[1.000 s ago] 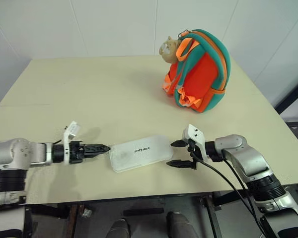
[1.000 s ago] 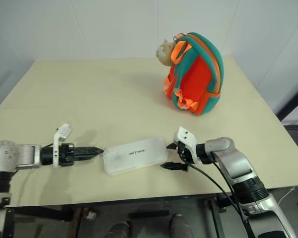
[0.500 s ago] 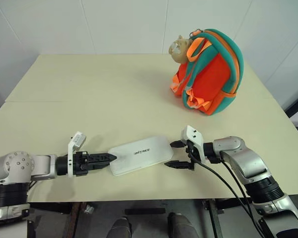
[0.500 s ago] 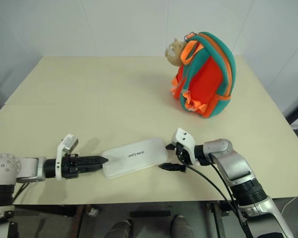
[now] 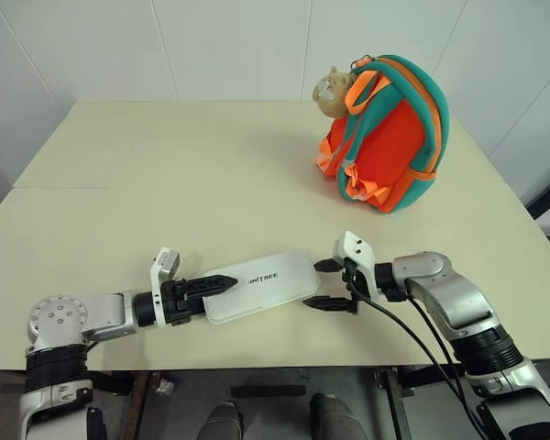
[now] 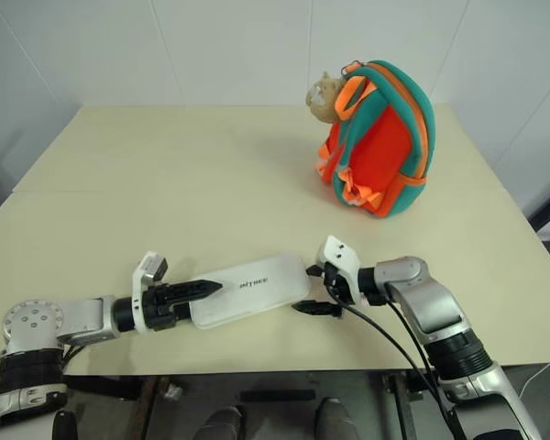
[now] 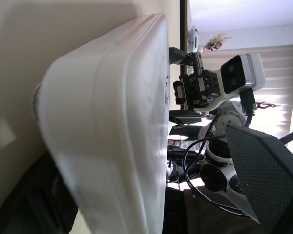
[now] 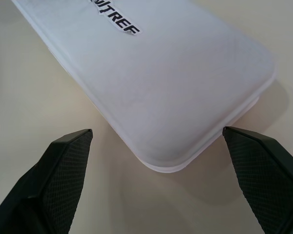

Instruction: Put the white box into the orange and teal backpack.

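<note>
Setting: looks like a robot test room or lab | cream table [image 5: 165, 174] on a metal frame, plain white panelled walls [image 5: 229, 46] right behind the table | dark floor below the table's near edge | left wrist view: slatted blinds [image 7: 263, 58] beyond the table

One white box [image 5: 261, 284] lies on one table [image 5: 165, 183]; one orange and teal backpack [image 5: 385, 137] stands on that same table; one tan plush charm [image 5: 330, 90] hangs at the backpack's top; two grippers are in sight, the left gripper [image 5: 211, 289] and the right gripper [image 5: 328, 284], one at each end of the box; each gripper has two black fingers, four in all; the box bears one line of dark lettering [image 5: 262, 276]
</note>
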You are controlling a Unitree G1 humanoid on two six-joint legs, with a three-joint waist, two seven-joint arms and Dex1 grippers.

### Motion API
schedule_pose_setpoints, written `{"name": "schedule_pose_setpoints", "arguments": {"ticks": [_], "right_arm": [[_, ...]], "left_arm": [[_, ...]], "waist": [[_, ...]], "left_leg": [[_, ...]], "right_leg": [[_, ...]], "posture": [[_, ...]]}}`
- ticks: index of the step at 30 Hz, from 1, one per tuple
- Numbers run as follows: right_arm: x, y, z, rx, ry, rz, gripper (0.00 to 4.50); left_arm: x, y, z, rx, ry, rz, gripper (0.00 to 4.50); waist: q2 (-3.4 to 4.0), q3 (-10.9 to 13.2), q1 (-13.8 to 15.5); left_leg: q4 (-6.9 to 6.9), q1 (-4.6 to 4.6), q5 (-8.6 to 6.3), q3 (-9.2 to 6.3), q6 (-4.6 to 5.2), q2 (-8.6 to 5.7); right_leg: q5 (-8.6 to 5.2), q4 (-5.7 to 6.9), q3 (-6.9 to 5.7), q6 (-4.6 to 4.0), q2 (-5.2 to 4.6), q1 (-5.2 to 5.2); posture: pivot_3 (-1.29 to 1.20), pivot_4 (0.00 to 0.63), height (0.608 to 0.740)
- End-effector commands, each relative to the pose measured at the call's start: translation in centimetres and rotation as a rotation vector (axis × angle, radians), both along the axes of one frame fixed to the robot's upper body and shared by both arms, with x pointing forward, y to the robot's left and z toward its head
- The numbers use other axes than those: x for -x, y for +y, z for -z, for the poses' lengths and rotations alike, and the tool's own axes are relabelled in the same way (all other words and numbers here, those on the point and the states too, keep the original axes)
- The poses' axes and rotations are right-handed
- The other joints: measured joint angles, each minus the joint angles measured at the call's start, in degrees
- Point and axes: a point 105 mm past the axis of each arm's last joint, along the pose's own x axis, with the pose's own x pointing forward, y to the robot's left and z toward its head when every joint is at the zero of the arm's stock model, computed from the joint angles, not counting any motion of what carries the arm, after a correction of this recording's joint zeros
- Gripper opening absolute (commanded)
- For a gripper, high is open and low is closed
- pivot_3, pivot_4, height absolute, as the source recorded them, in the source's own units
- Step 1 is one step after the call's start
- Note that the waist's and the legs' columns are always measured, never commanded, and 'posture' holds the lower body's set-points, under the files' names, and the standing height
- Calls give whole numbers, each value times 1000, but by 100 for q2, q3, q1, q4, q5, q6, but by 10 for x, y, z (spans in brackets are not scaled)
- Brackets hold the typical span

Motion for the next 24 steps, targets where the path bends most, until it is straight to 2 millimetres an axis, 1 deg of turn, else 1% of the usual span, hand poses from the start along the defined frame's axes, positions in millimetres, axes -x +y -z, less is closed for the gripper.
{"name": "schedule_pose_setpoints", "arguments": {"ticks": [1,2,5,11,13,14,17,19,20,22,24], "right_arm": [[3,7,-13,-30,-39,-35,4500],[3,7,-13,-30,-40,-36,4500],[4,8,-15,-38,-44,-40,4500],[3,5,-19,-52,-66,-22,4500],[2,4,-27,-64,-88,-18,4500],[-2,2,-35,-79,-114,7,4500],[-19,-6,-58,-116,-195,92,4500],[-35,-13,-76,-141,-258,165,4500],[-44,-18,-85,-150,-297,207,4500],[-74,-30,-116,-192,-400,359,4500],[-91,-37,-132,-225,-444,450,4500]], "left_arm": [[4,-7,7,7,38,19,4475],[4,-9,8,10,40,21,4475],[5,-14,6,31,37,38,3904],[6,-18,-1,44,5,56,2120],[11,-18,-13,74,-47,90,1541],[11,-16,-20,99,-76,86,1357],[5,-6,-33,106,-136,33,1363],[-4,5,-38,82,-170,-35,1363],[-7,11,-41,66,-187,-66,1363],[-16,32,-49,23,-225,-150,1363],[-18,41,-52,3,-248,-180,1363]], "waist": [[0,0,0],[0,0,1],[0,0,1],[0,0,-1],[-1,0,-2],[-1,0,-5],[-1,1,-15],[-1,1,-23],[-1,1,-12],[-1,3,-46],[1,4,-46]], "left_leg": [[0,0,0,0,0,0],[0,0,0,0,0,0],[-1,-1,0,0,0,0],[-3,-6,-2,0,-1,0],[-2,-6,-2,0,-1,0],[-2,-7,-2,0,-1,0],[-3,-12,-2,0,-2,0],[-3,-13,-2,1,-2,1],[-3,-13,-1,1,-3,3],[-3,-13,0,1,-3,3],[-9,-18,5,8,-3,2]], "right_leg": [[0,0,0,0,0,0],[0,0,0,0,0,0],[0,-3,0,0,0,0],[0,-5,0,0,1,-4],[0,-6,0,0,1,-4],[0,-7,0,0,1,-5],[-1,-6,0,-2,1,-12],[-2,-7,0,-9,1,-15],[-5,-7,0,-18,3,-15],[-13,-11,0,-36,3,-14],[-7,-25,5,-46,2,-19]], "posture": [[0,150,740],[0,150,740],[0,150,740],[0,150,740],[0,150,740],[0,150,740],[0,150,740],[0,150,740],[0,150,740],[0,150,740],[0,150,740]]}}
